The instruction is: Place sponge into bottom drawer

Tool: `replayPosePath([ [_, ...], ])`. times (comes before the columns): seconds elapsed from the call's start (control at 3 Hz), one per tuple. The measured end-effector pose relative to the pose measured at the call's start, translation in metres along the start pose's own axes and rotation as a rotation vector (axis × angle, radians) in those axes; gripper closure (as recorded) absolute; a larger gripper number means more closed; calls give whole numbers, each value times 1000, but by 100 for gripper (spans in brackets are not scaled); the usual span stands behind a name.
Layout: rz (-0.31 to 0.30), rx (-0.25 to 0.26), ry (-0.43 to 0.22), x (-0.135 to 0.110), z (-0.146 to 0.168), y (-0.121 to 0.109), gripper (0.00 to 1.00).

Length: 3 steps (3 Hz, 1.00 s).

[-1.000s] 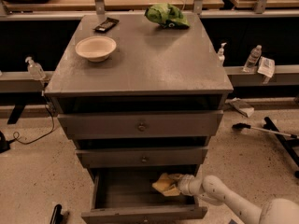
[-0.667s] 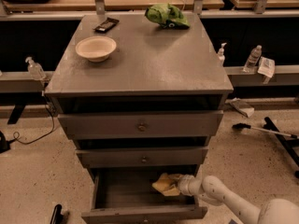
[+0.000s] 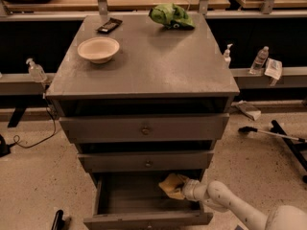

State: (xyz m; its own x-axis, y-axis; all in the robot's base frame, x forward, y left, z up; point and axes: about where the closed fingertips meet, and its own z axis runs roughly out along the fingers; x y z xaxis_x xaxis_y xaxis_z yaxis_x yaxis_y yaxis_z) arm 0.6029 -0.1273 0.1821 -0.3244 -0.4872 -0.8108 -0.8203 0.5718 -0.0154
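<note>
The bottom drawer (image 3: 144, 219) of the dark grey cabinet is pulled open toward me. The pale yellow sponge (image 3: 171, 185) is inside it, at the right rear, low over the drawer floor. My gripper (image 3: 181, 188) reaches in from the lower right on a white arm (image 3: 225, 201) and sits right against the sponge. The fingers are hidden behind the sponge and the wrist.
On the cabinet top (image 3: 158, 61) stand a beige bowl (image 3: 98, 49), a green cloth lump (image 3: 171, 16) and a dark flat object (image 3: 109, 25). The two upper drawers (image 3: 144, 128) are closed. Bottles (image 3: 259, 59) stand on side ledges. A black tool (image 3: 271, 132) lies on the floor at right.
The gripper has opened and the sponge has shifted slightly inside the bottom drawer.
</note>
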Motion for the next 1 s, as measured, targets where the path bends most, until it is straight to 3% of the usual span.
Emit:
replayPosePath([
  [0.67,9,0,-32,-3,-1,-1,7],
  [1.0,31,8,-96,-5,-10,-2,0],
])
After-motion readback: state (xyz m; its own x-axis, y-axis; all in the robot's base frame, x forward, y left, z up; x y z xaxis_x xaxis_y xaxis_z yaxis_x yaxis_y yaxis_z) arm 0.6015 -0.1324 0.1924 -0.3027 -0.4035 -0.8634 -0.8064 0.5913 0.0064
